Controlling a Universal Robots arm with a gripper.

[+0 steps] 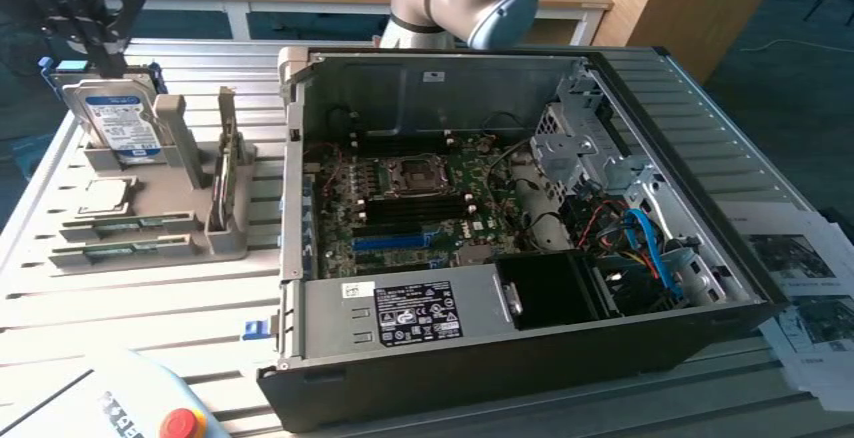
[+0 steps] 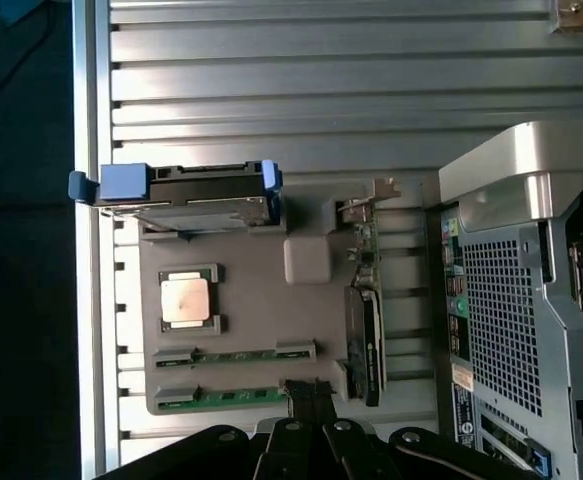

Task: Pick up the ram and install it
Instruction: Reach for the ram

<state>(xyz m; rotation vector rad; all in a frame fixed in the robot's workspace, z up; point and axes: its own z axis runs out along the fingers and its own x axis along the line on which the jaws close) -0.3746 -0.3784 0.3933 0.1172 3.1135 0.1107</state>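
Two ram sticks, thin green boards, lie side by side in slots of a grey holder [image 1: 180, 173] on the table at the exterior view's left: one ram [image 1: 130, 225] and a second ram [image 1: 134, 250]. The wrist view looks down on the same ram pair, one stick [image 2: 233, 355] and the other [image 2: 221, 397]. My gripper [image 2: 306, 390] hangs high above the holder with its black fingers pressed together on nothing, its tips over the end of the nearer stick. In the exterior view the gripper [image 1: 107, 56] is up over the holder's far end. The motherboard's blue slots [image 1: 394, 241] lie inside the open case.
The holder also carries an upright hard drive [image 1: 118, 118], a CPU [image 1: 107, 196] and an upright expansion card [image 1: 230, 173]. The open computer case [image 1: 534, 358] takes up the table's middle. A red stop button [image 1: 180, 423] sits at the front; papers [image 1: 801, 268] lie at the exterior view's right.
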